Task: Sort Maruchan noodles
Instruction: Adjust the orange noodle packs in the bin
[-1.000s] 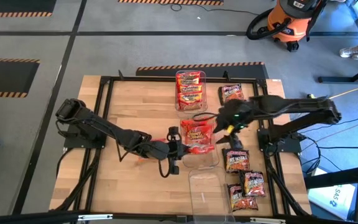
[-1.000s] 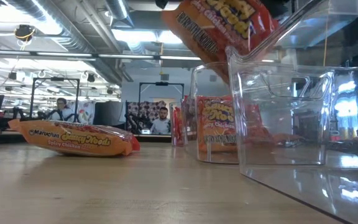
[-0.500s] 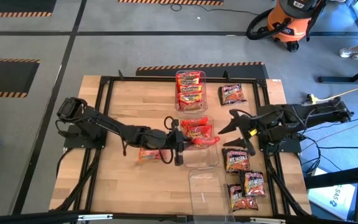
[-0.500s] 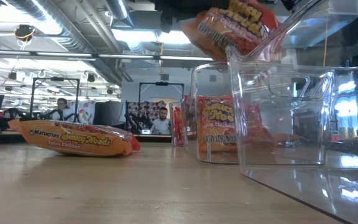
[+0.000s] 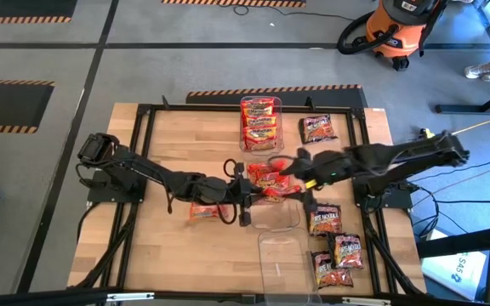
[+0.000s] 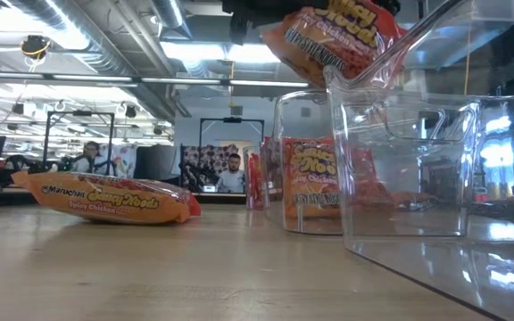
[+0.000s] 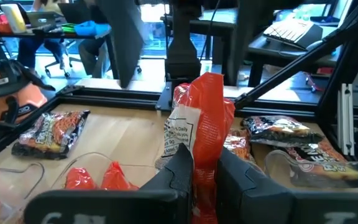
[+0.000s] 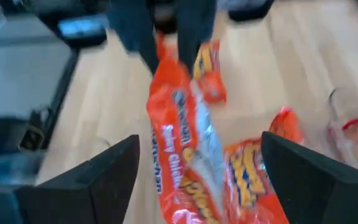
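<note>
Two dark, slim jointed arms (image 5: 143, 174) with black cables along them; each ends in two flat black fingers (image 7: 180, 171).

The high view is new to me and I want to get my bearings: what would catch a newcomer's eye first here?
At the middle of the wooden table, the left gripper holds a crinkly orange-red noodle packet over the middle clear plastic bin, with the open right gripper reaching in from the other side. Behind it, a clear bin packed with red-yellow packets stands out; dark brown packets lie along the right edge.
</note>
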`<action>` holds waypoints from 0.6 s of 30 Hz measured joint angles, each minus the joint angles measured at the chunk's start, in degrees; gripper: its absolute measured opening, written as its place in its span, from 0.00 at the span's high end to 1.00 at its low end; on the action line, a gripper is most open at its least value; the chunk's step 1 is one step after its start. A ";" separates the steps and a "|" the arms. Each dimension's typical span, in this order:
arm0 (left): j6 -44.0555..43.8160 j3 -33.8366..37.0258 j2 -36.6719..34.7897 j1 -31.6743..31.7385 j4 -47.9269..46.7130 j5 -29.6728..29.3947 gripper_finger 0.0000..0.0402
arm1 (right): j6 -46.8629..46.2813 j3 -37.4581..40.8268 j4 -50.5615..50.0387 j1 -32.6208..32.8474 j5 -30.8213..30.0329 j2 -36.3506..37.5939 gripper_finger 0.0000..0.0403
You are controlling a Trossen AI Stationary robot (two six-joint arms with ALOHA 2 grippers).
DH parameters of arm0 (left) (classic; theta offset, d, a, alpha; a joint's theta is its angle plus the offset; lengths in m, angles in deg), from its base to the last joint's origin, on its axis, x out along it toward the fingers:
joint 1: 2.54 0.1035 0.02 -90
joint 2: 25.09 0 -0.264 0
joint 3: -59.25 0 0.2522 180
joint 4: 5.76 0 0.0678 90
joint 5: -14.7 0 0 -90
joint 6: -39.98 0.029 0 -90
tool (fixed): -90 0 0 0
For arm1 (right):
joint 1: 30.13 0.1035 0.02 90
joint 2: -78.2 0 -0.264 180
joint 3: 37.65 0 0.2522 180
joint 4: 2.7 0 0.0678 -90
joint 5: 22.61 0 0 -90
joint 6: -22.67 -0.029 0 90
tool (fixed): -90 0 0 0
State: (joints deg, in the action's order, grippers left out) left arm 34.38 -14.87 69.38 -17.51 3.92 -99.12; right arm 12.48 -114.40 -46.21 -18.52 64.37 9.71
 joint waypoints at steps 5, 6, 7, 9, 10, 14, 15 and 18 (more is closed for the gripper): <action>0.51 0.00 0.00 0.02 0.15 -0.33 0.93 | 0.34 -5.92 -8.42 -0.29 0.49 -8.32 0.25; 0.89 0.00 0.00 0.02 0.15 -0.72 0.93 | 0.78 -7.02 -9.43 -0.42 1.55 -9.77 0.26; 1.11 0.00 0.00 0.02 0.20 -0.80 0.93 | 1.27 -7.98 -10.21 -0.39 2.96 -10.99 0.27; 1.21 0.00 0.00 0.02 0.20 -0.78 0.93 | 1.57 -9.48 -11.38 -0.44 5.19 -13.15 0.28; 1.22 0.00 0.00 0.02 0.24 -0.76 0.93 | 1.75 -10.09 -11.10 -0.41 5.81 -14.07 0.30; 1.21 0.00 0.01 -0.04 -0.28 -0.61 0.93 | 3.22 -10.70 -11.04 -0.39 6.31 -16.26 0.38; 1.20 0.00 0.01 -0.03 -0.46 -0.57 0.93 | 3.55 -10.71 -11.12 -0.39 6.23 -16.61 0.41; 1.20 0.00 0.02 -0.09 -0.40 -0.59 0.91 | 4.64 -10.72 -11.17 -0.44 6.02 -16.76 0.56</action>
State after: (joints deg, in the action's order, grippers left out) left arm 35.57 -14.87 69.40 -17.60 3.52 -99.71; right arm 17.11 -125.13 -57.38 -18.95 70.39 -7.05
